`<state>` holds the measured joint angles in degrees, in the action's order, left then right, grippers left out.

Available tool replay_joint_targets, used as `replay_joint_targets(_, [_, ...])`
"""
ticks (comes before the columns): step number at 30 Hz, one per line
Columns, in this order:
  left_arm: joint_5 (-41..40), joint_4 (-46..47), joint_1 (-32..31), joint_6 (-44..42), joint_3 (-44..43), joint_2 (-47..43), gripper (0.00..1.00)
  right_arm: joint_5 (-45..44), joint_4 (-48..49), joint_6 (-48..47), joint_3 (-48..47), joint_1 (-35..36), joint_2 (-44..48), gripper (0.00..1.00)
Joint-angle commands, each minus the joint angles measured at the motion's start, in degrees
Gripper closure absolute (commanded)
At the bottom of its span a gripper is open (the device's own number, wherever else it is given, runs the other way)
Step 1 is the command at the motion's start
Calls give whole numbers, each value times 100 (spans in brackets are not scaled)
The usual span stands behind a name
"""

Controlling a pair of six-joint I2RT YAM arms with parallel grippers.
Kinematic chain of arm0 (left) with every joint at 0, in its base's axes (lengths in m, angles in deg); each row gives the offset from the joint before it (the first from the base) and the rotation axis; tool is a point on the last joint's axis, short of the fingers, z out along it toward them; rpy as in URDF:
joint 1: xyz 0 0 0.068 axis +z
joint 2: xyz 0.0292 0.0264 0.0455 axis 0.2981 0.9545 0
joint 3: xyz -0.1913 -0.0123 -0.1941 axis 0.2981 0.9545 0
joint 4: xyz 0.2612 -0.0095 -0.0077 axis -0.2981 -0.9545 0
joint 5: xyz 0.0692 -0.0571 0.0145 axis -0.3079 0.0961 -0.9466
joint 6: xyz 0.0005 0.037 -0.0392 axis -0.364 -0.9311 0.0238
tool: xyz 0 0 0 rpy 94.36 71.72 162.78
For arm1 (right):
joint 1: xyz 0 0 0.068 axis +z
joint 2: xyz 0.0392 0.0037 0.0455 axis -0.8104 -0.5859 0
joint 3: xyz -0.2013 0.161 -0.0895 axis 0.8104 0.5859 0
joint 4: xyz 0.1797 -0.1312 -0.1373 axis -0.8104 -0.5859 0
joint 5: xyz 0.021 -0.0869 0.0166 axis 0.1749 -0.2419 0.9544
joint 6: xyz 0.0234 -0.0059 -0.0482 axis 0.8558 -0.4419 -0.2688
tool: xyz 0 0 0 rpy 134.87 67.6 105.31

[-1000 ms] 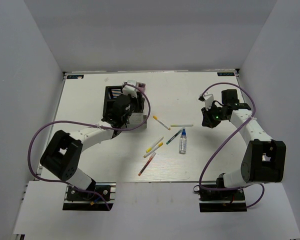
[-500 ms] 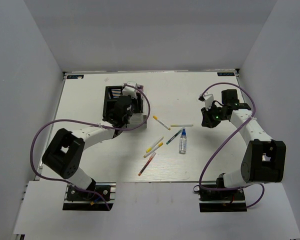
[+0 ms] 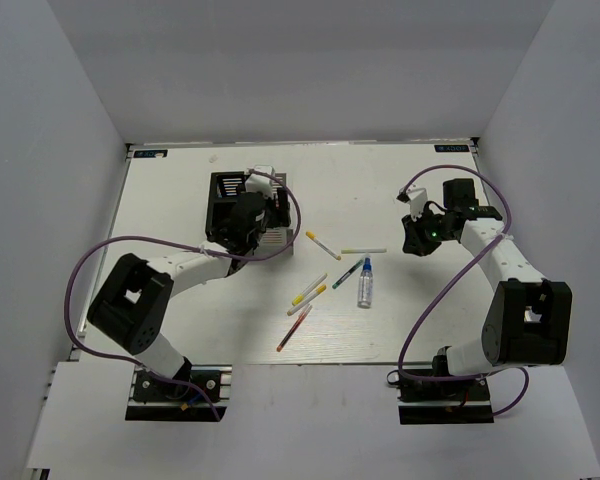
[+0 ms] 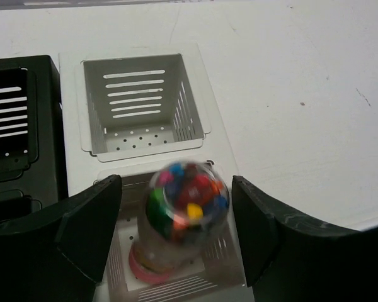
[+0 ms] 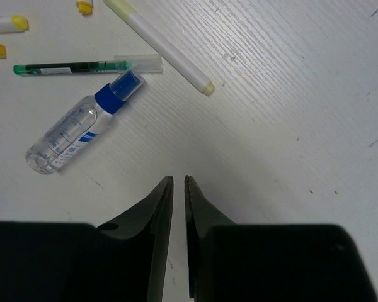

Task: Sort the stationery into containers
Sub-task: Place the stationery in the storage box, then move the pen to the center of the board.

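Observation:
My left gripper (image 4: pixel 175 189) is open over the white-grey organiser (image 4: pixel 145 94). The stubby pink cylinder (image 4: pixel 176 226), clear and full of coloured bits, stands blurred in the organiser's near compartment between the jaws, which do not touch it. The black organiser (image 4: pixel 25 126) stands next to it on the left. My right gripper (image 5: pixel 178 179) is shut and empty, well above the table. The clear bottle with a blue cap (image 5: pixel 69 135), a green pen (image 5: pixel 69 68) and a white marker (image 5: pixel 160 44) lie beyond it. In the top view the cylinder is hidden under my left gripper (image 3: pixel 263 195).
In the top view several pens lie mid-table: a yellow-tipped one (image 3: pixel 322 245), a white one (image 3: pixel 363 250), two yellowish ones (image 3: pixel 308 292) and a red-orange one (image 3: pixel 293 328), beside the bottle (image 3: pixel 365 288). My right gripper (image 3: pixel 413 240) is right of them.
A pink end showed at my left gripper's tip one second ago; it no longer shows in the top view. The left wrist has shifted slightly. The right arm has not moved.

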<state>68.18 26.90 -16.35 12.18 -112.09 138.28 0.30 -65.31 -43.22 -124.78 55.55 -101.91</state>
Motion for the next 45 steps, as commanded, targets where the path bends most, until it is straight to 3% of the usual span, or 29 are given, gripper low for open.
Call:
replay_joint_targets(1, [-105, 58, 21, 56, -128, -307, 20, 145, 52, 5, 56, -9, 166, 80])
replay_joint_targets(5, [-237, 119, -94, 56, -76, -692, 20, 171, 52, -22, 65, -9, 175, 73])
replay_joint_targets(6, [-237, 119, -94, 56, -136, -920, 20, 206, 0, -135, 21, -9, 184, 59])
replay_joint_targets(9, [-132, -117, -94, -83, -260, -1334, 18, 452, -158, -529, -110, 8, 132, 40])
replay_joint_targets(13, [350, -995, -94, -268, -549, -2037, 16, 1135, -448, -1363, -304, 26, -26, 34])
replay_joint_targets(16, [1001, -2294, -33, -165, -831, -2512, 15, 1796, -580, -2530, -427, 70, -350, 34])
replay_joint_targets(20, [1196, -4009, -84, 512, -806, -2934, 14, 1973, -615, -2869, -997, 298, -1080, 34])
replay_joint_targets(21, [1413, -4473, -85, 687, -727, -3004, 10, 1938, -755, -2878, -1321, 377, -1230, 34])
replay_joint_targets(22, [1520, -4625, -85, 985, -474, -3179, 0, 1920, -861, -3017, -1655, 491, -1544, 34])
replay_joint_targets(23, [1573, -4749, -85, 1162, -332, -3268, 0, 1833, -1044, -3054, -1797, 561, -1817, 34])
replay_joint_targets(30, [1961, -4899, -138, 2191, 872, -4085, 0, 682, -194, -2290, -2184, 1353, -2330, 35])
replay_joint_targets(45, [2233, -4900, -138, 2306, 1085, -3919, 0, -101, 395, -1876, -1606, 1889, -2576, 43])
